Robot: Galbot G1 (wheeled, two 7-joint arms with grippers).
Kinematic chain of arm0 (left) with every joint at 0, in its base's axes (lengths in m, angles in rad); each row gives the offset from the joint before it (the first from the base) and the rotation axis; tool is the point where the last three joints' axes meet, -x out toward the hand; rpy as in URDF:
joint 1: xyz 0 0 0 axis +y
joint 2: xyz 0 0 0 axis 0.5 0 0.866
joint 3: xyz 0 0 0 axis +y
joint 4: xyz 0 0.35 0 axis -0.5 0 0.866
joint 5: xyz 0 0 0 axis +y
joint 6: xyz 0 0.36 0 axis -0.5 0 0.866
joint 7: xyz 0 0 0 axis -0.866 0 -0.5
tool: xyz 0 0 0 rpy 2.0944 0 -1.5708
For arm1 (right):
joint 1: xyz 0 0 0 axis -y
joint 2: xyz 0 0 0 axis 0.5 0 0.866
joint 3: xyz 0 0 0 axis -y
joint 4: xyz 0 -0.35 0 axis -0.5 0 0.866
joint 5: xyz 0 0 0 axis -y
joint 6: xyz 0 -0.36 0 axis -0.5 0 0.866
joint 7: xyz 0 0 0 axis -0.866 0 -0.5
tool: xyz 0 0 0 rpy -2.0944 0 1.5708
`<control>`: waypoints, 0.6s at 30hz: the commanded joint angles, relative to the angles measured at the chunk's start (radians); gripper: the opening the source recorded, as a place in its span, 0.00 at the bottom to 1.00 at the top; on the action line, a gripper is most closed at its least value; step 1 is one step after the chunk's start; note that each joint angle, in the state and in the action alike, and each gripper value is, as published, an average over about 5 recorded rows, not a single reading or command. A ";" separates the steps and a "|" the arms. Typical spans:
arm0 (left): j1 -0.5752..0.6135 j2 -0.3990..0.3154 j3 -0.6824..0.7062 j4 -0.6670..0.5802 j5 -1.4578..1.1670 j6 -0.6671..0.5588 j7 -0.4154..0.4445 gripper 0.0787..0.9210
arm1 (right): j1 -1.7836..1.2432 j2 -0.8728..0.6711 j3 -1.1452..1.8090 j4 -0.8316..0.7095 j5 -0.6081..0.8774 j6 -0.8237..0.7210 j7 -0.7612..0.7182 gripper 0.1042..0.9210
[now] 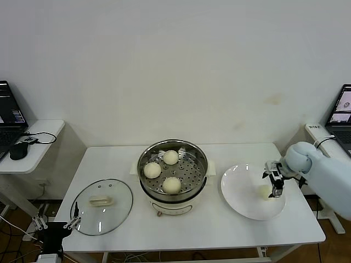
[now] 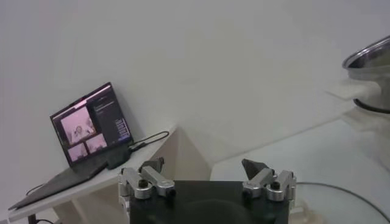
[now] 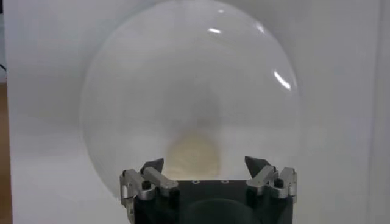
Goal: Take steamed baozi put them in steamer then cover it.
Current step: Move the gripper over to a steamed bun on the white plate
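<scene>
Three cream-white baozi (image 1: 170, 157) (image 1: 152, 170) (image 1: 171, 185) lie on the perforated tray of the steel steamer (image 1: 173, 142) at the table's middle. Another baozi (image 1: 265, 192) (image 3: 192, 155) rests on the white plate (image 1: 241, 186) (image 3: 122, 91) to the right. My right gripper (image 1: 276, 183) (image 3: 207, 165) hovers just over it, open, with the bun below and between the fingers, untouched. The glass cover (image 1: 102, 206) with its cream handle lies flat on the table, left of the steamer. My left gripper (image 1: 55, 222) (image 2: 204, 167) waits open and empty off the table's front left corner.
A side table (image 1: 33, 148) with a laptop (image 2: 85, 131), a mouse (image 1: 19, 150) and a cable stands at the left. Another laptop (image 1: 341, 112) sits at the far right. A white wall runs behind the table. The steamer's edge (image 2: 372, 67) shows in the left wrist view.
</scene>
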 commanded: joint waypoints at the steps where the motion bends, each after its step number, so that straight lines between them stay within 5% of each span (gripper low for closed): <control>1: 0.000 0.000 0.001 0.004 0.000 0.000 -0.001 0.88 | -0.057 0.067 0.051 -0.101 -0.055 0.017 0.006 0.88; 18: -0.007 -0.001 0.006 0.013 0.000 -0.001 -0.002 0.88 | -0.056 0.079 0.066 -0.137 -0.102 0.019 0.017 0.78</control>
